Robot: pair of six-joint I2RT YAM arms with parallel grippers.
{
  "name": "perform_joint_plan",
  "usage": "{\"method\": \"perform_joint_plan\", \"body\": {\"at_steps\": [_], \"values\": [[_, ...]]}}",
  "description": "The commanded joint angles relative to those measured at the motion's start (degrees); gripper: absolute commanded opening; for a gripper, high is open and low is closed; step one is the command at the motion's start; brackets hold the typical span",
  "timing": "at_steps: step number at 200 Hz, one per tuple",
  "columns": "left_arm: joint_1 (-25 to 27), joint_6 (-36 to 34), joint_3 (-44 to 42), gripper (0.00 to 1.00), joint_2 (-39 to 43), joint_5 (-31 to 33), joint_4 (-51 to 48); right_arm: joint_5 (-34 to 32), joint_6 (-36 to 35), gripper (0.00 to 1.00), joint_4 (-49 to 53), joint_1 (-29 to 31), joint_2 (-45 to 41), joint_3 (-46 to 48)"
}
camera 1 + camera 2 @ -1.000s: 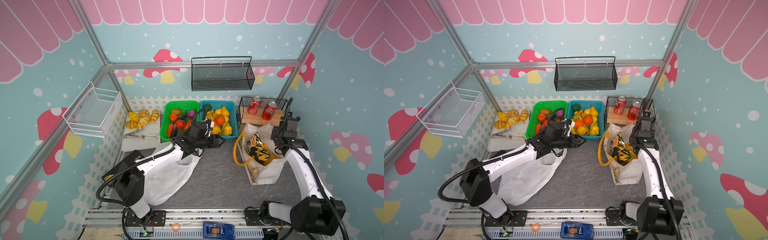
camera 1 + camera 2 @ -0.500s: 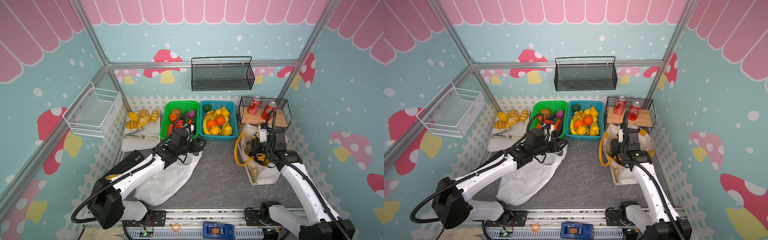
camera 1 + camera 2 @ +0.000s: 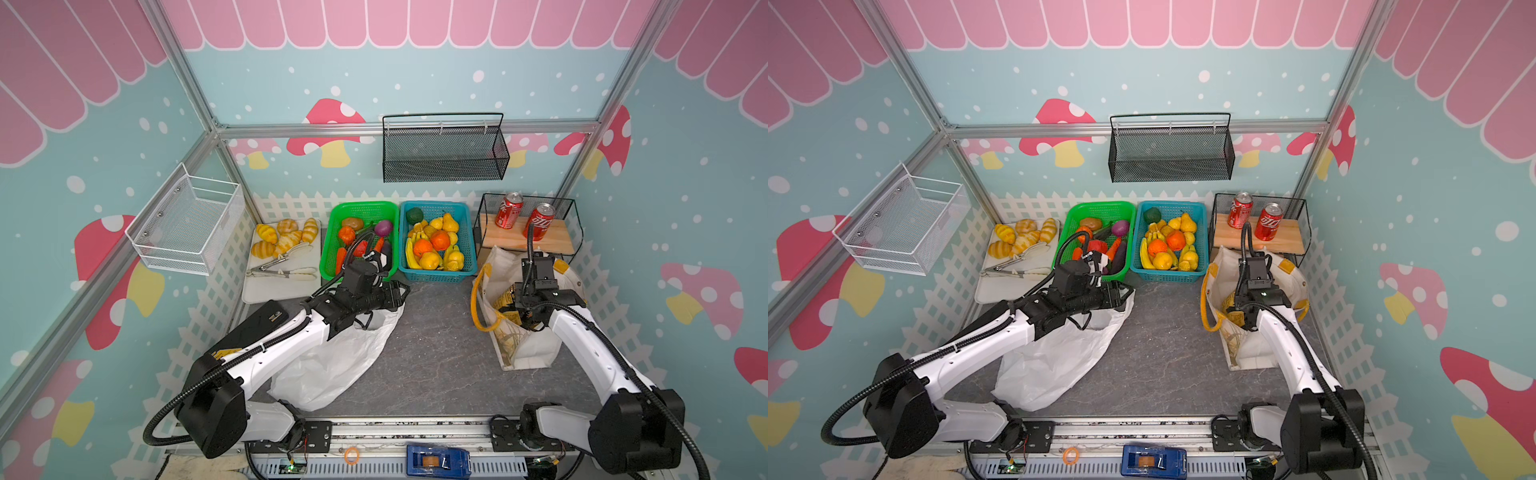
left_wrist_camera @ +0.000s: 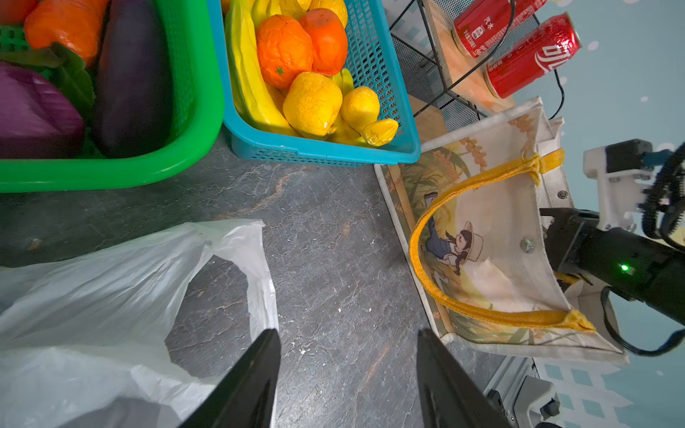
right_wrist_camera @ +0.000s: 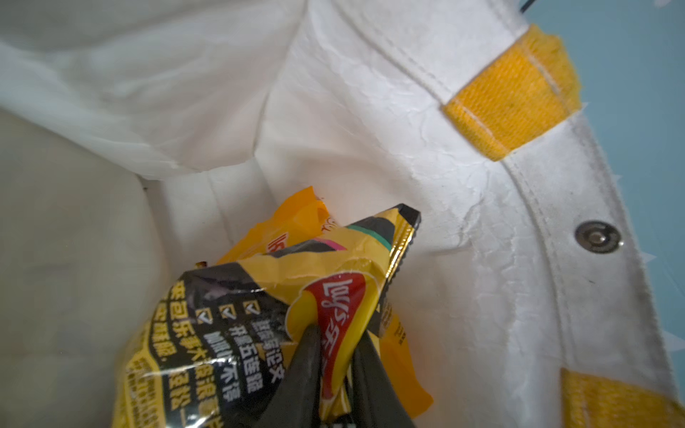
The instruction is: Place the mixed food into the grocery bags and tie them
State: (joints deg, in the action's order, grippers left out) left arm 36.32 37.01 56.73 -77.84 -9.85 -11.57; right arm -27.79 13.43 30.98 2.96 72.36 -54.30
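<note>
My right gripper (image 5: 339,333) is reaching into the cream cloth tote (image 5: 370,129), shut on a fold of a crinkly yellow-and-black snack packet (image 5: 259,296); a second orange packet (image 5: 293,222) lies under it. In both top views only this gripper's fingertips are hidden in the tote (image 3: 525,347) (image 3: 1252,353). My left gripper (image 4: 348,333) is open and empty, well above the table beside the white plastic bag (image 4: 92,289) (image 3: 332,365) and its handle loop. Oranges (image 4: 283,48) and knobbly yellow pears (image 4: 313,102) fill the blue basket (image 4: 315,148).
A green basket (image 3: 361,205) of vegetables stands left of the blue one (image 3: 436,274). Bread rolls (image 3: 282,239) and tongs lie on a white board at back left. Two red cans (image 3: 525,216) stand on a wire shelf behind the tote. Wire baskets hang on the walls.
My right arm came down from near the cans into the tote and its jaws closed on the snack packet. My left arm drew back from the blue basket to the white bag's handle.
</note>
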Motion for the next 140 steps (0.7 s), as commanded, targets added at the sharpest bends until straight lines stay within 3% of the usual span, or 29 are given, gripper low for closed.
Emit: {"method": "perform_joint_plan", "body": {"at_steps": [1,18,45,62,101,140], "values": [[-0.65,-0.90,-1.22,0.61,-0.51,-0.14,-0.22,-3.31,0.37,0.21,-1.03,-2.29,3.96,-1.08],[-1.17,-0.68,-2.10,0.61,-0.47,-0.44,-0.09,-4.35,0.72,0.30,-0.70,-3.35,6.04,-1.60],[-2.03,-0.38,-3.50,0.61,0.13,-0.56,0.40,-6.31,1.26,0.53,0.59,-3.58,7.52,-2.23],[-2.91,-0.28,-4.29,0.62,0.88,-0.35,0.32,-5.84,1.64,0.61,1.39,-3.49,6.00,-3.33],[-5.29,-0.53,-7.69,0.70,5.71,3.78,-2.50,2.82,-0.44,0.79,-2.83,-2.33,-5.19,-4.28],[-10.27,-2.19,-9.66,0.73,10.72,16.16,-12.47,14.51,-3.43,0.86,-8.58,4.29,-12.82,-6.54]]}}
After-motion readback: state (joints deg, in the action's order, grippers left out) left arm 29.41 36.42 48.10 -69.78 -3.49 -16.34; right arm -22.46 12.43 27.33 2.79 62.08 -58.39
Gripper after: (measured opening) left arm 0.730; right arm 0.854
